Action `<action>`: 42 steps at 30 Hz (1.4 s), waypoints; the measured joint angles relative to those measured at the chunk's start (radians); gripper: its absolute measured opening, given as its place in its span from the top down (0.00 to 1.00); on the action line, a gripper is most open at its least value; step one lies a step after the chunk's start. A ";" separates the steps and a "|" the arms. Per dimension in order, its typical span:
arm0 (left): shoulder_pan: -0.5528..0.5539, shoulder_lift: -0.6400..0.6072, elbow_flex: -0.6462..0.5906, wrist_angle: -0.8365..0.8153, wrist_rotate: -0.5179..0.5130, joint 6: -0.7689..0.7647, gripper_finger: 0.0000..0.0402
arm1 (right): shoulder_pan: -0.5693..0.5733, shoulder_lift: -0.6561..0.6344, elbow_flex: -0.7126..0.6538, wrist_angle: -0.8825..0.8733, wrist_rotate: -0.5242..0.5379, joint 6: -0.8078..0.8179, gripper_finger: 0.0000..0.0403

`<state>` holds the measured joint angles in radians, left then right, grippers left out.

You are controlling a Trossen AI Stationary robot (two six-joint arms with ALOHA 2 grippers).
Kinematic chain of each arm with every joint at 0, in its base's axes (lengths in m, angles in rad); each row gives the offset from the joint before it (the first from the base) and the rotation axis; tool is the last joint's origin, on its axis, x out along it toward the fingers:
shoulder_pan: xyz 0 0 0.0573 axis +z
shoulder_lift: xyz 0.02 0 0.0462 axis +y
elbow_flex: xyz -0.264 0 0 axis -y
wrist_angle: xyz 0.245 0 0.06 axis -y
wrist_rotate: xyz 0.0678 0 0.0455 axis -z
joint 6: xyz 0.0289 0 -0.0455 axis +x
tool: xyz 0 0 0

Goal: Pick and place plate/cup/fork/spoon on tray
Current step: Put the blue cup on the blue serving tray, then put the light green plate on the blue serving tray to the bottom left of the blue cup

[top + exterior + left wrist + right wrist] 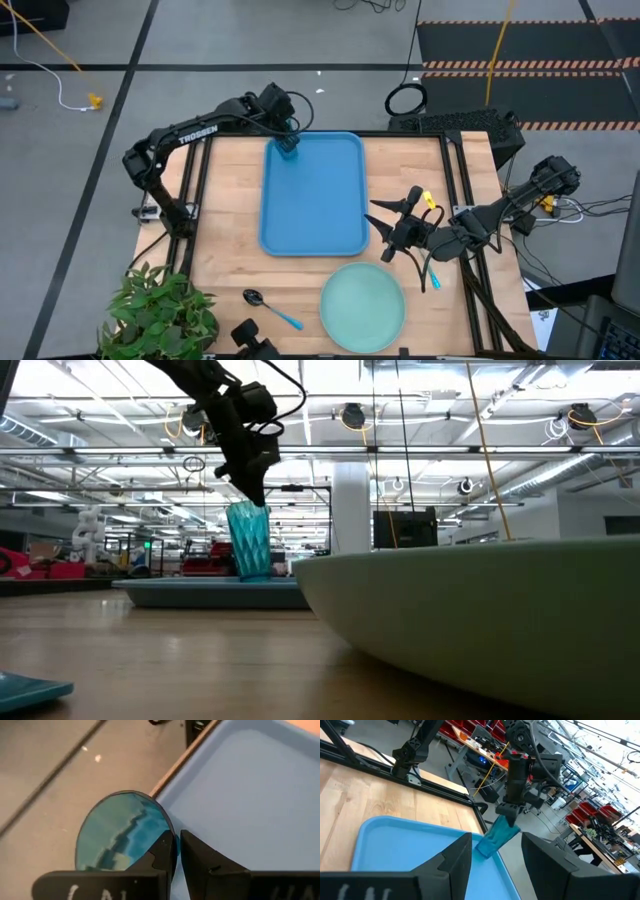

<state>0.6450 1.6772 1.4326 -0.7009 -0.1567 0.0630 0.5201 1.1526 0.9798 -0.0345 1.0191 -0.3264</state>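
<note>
The blue tray [312, 195] lies mid-table. My left gripper [287, 130] is shut on the teal cup [288, 145] at the tray's far left corner; the cup also shows upright in the low view [248, 540]. The mint-green plate [362, 305] lies flat on the table near the front edge. The spoon [268, 307] lies left of the plate, its dark bowl to the left. The cyan fork [433, 277] lies partly under my right arm. My right gripper [392, 225] is open and empty beside the tray's right rim. My left gripper pinches the cup's rim [173, 841], one finger [159, 851] inside the cup and one [200, 856] outside. The fingers come from above, pointing down. The cup stands upright below them, its base down behind the tray's rim [200, 592]; whether it rests there I cannot tell.
A potted plant [160, 310] stands at the near left corner. A small yellow thing [428, 198] lies by my right gripper. Most of the tray's floor [415, 847] is bare. The plate fills the low view's right side [480, 620].
</note>
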 joint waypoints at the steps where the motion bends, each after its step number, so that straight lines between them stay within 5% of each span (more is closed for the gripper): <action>1: -0.002 0.002 0.000 -0.006 -0.016 0.013 0.92 | 0.000 0.000 0.000 0.000 0.000 0.000 0.59; 21: -0.027 0.002 0.000 -0.093 -0.062 0.090 0.91 | 0.006 0.000 0.000 0.000 0.000 0.000 0.59; 32: -0.067 -0.083 0.001 -0.117 -0.069 0.029 0.69 | 0.006 0.000 0.000 -0.001 -0.005 0.072 0.59; 42: -0.263 -0.275 0.002 -0.108 -0.017 0.035 0.67 | 0.013 0.004 0.000 -0.131 -0.427 0.385 0.59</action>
<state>0.3815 1.4017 1.4342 -0.8086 -0.1733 0.0976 0.5330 1.1563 0.9798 -0.1652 0.5918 0.0589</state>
